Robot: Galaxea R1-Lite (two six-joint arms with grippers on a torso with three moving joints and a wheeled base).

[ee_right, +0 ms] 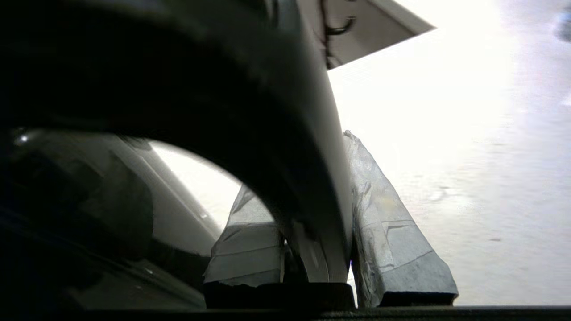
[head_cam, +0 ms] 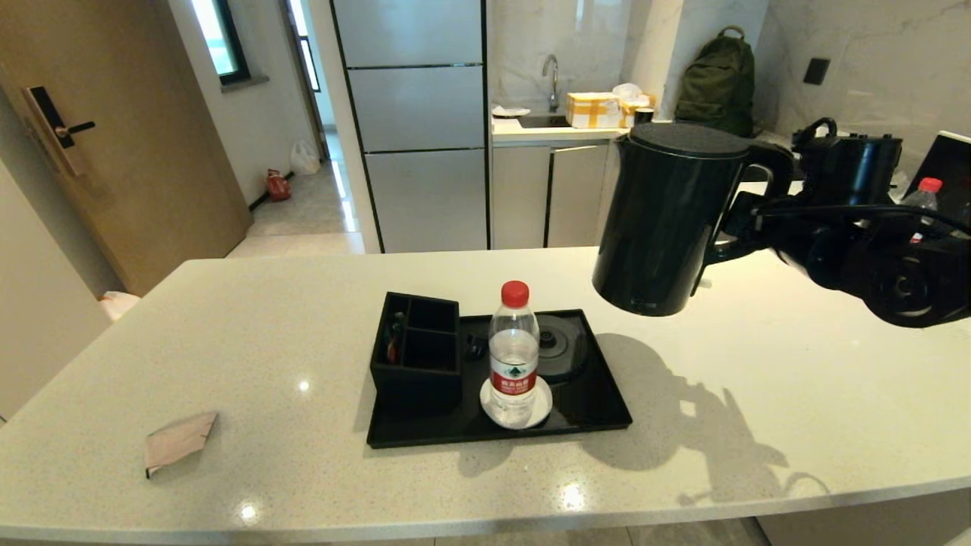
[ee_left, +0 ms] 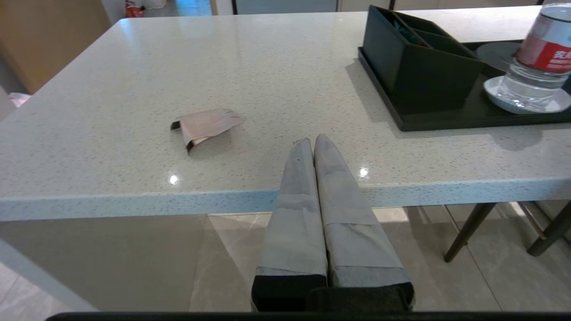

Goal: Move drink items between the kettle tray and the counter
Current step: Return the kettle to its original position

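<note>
The black kettle (head_cam: 667,220) hangs upright in the air above the counter (head_cam: 303,318), just right of the black tray (head_cam: 599,409). My right gripper (head_cam: 737,224) is shut on its loop handle (ee_right: 285,133), with a finger on either side (ee_right: 303,178). The kettle's round base (head_cam: 565,345) lies bare at the back of the tray. The pinkish sachet (head_cam: 178,441) lies on the counter far to the left, also seen from the left wrist (ee_left: 207,125). My left gripper (ee_left: 310,141) is shut and empty at the counter's front edge, right of the sachet.
On the tray stand a black divided box (head_cam: 417,349) and a water bottle (head_cam: 513,353) with a red cap on a white saucer (head_cam: 531,411). Another bottle (head_cam: 922,196) stands behind my right arm. Chair legs (ee_left: 468,232) show below the counter edge.
</note>
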